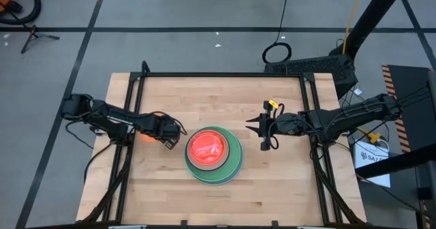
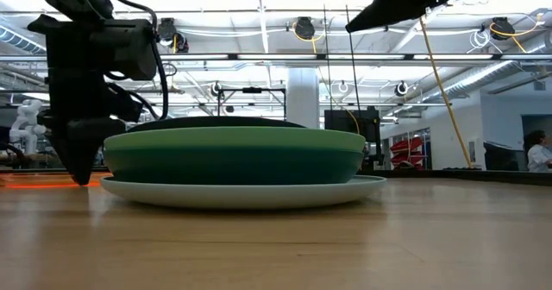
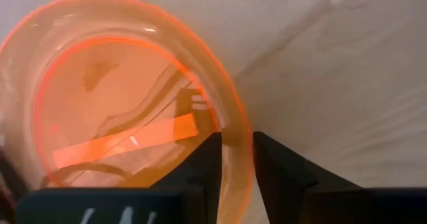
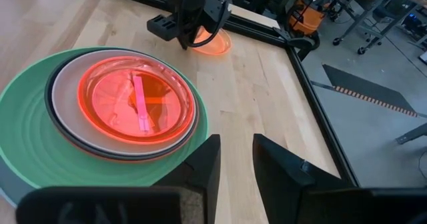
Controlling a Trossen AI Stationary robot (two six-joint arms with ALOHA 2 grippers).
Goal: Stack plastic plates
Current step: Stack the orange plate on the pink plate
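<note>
A stack of plastic plates (image 1: 212,155) stands mid-table. A translucent orange plate (image 4: 137,101) lies on top of it, over a grey-white one, a black one and green ones, with a pale plate at the bottom (image 2: 233,191). Another small translucent orange plate (image 1: 145,135) lies on the table left of the stack. My left gripper (image 1: 168,142) stands over that plate's edge nearest the stack, closing on its rim. My right gripper (image 1: 255,130) hovers open, above table height, to the right of the stack; it holds nothing. My left gripper has the small orange plate's rim (image 3: 235,141) between its two fingers, one finger (image 3: 207,161) over the plate's inside and the other (image 3: 277,167) outside it. The fingers come from above, pointing down. The plate lies low on the table (image 2: 34,179).
A black metal frame (image 1: 225,75) runs along the far and side edges of the wooden table. Bare wood shows in front of the stack and between the stack and my right gripper. Beyond the table are cables, stands and a workshop room.
</note>
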